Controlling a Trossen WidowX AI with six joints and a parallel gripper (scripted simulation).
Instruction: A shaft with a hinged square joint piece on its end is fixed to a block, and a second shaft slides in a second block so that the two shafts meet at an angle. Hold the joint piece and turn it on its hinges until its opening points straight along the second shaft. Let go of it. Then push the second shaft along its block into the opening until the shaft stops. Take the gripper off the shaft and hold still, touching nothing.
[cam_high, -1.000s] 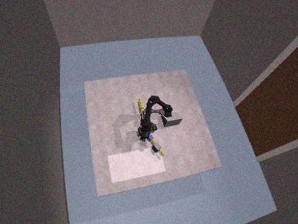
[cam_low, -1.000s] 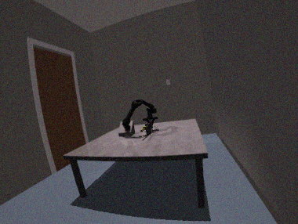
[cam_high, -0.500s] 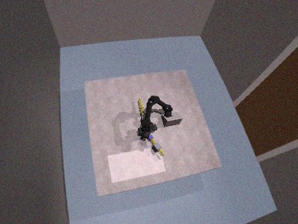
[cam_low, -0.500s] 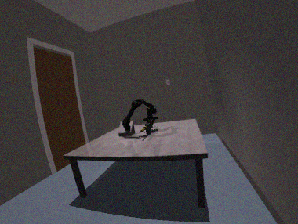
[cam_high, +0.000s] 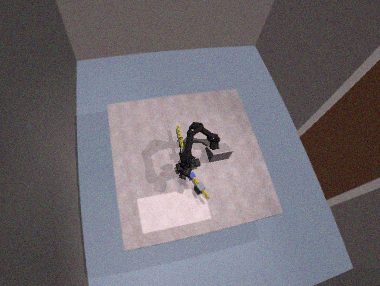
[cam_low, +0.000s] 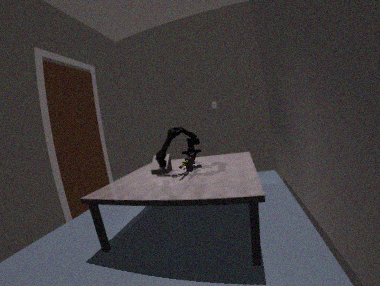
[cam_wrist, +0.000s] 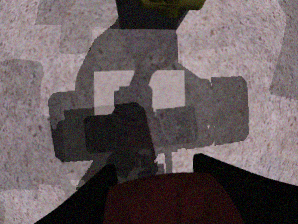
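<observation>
My gripper (cam_high: 184, 173) (cam_low: 190, 170) (cam_wrist: 154, 167) is low over the table, its fingers shut on the joint piece. That piece shows dark red (cam_wrist: 172, 202) between the black fingers in the wrist view. In the top view, one yellow shaft (cam_high: 178, 133) runs from behind the gripper toward the back. Another yellow shaft (cam_high: 206, 195) with a blue end (cam_high: 192, 175) passes through a grey block (cam_high: 201, 186) at the front right of the gripper and points toward it. The wrist view shows a dark block (cam_wrist: 150, 22) at the top with yellow on it. The joint's opening is hidden.
The arm's base (cam_high: 215, 145) stands right of the gripper in the top view, beside a grey wedge-shaped block (cam_high: 221, 155). A pale rectangle (cam_high: 172, 214) lies at the front of the table (cam_high: 250, 190). The arm's shadow falls to the left.
</observation>
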